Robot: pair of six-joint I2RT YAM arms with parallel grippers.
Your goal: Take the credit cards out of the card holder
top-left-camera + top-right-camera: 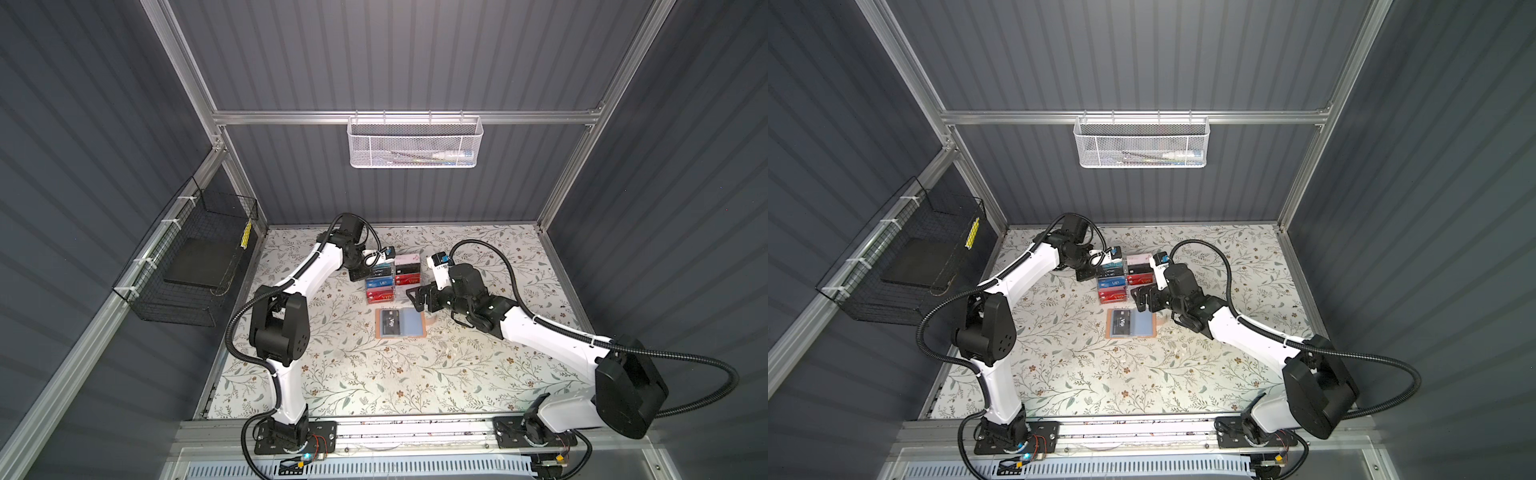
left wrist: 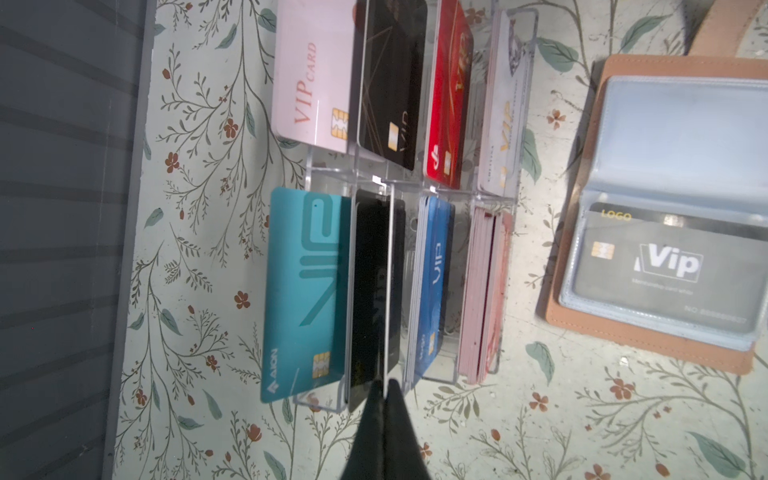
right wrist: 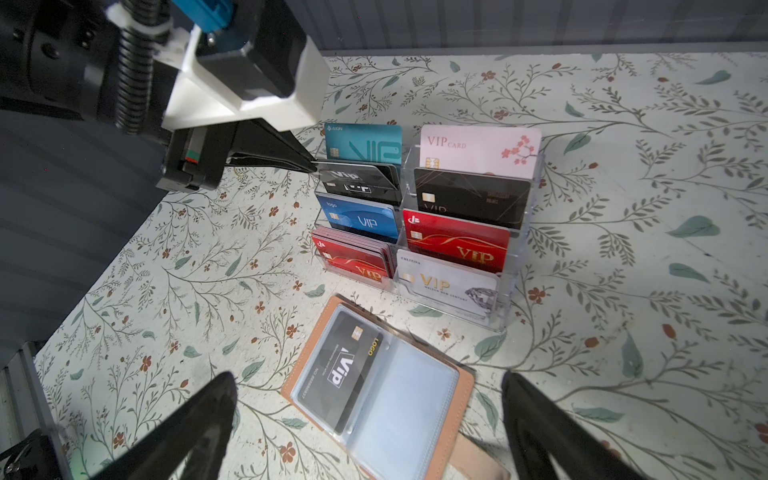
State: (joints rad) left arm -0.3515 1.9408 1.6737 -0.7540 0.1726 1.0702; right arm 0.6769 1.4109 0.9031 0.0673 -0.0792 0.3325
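Though pinched — card (image 3: 358, 173) at rack (image 3: 506, 305) edge

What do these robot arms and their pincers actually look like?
The left arm and right arm have white shells with chunky black joints; a ribbed black cable loops along each. The left end effector and right end effector have slim, black, tapering fingers.

On the black card (image 2: 665, 266) in the card holder (image 2: 681, 137): "Vip" in white, "LOGO" in gold. In the clear rack (image 3: 505, 307): "VIP" and "AION" on the teal card (image 3: 363, 143); "VIP CARD" on the pink card (image 3: 478, 149); "logo" and "VIP" on the blue card (image 3: 357, 218); gold "VIP" on the red card (image 3: 455, 245); "CHLITINA" and "VIP" on the white card (image 3: 446, 282).
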